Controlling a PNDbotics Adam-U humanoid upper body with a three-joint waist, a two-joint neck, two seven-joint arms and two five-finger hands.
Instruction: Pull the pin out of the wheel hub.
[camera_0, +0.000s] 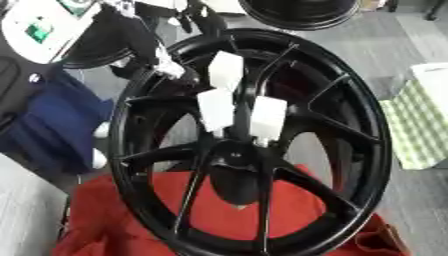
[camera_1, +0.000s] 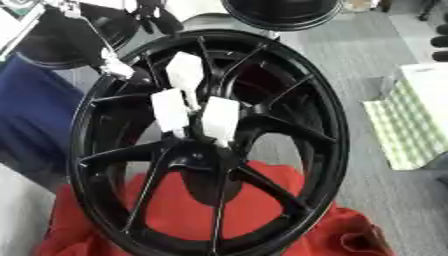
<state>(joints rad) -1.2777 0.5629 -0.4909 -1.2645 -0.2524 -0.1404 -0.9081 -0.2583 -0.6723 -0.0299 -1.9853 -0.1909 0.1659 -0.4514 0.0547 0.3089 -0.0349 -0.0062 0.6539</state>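
Observation:
A big black spoked wheel (camera_0: 350, 130) stands tilted on a red cloth (camera_0: 219, 210). Its hub (camera_0: 234, 156) sits low in the middle. Three white flat-headed pins stick up around the hub: one highest (camera_0: 226, 70), one at the left (camera_0: 215, 110) and one at the right (camera_0: 268, 117). A black arm comes in from the upper left. Its left hand (camera_0: 164, 66), with a pale part showing, is at the wheel's upper-left rim, apart from the pins. The hand is blurred. The right hand's dark fingers show at the right edge of the right eye view.
A second black wheel (camera_0: 297, 12) lies beyond the top edge. A green checked cloth (camera_0: 420, 125) covers something at the right. Blue fabric (camera_0: 52, 125) and a white device (camera_0: 39, 25) are at the left. Grey floor (camera_1: 350, 60) lies behind.

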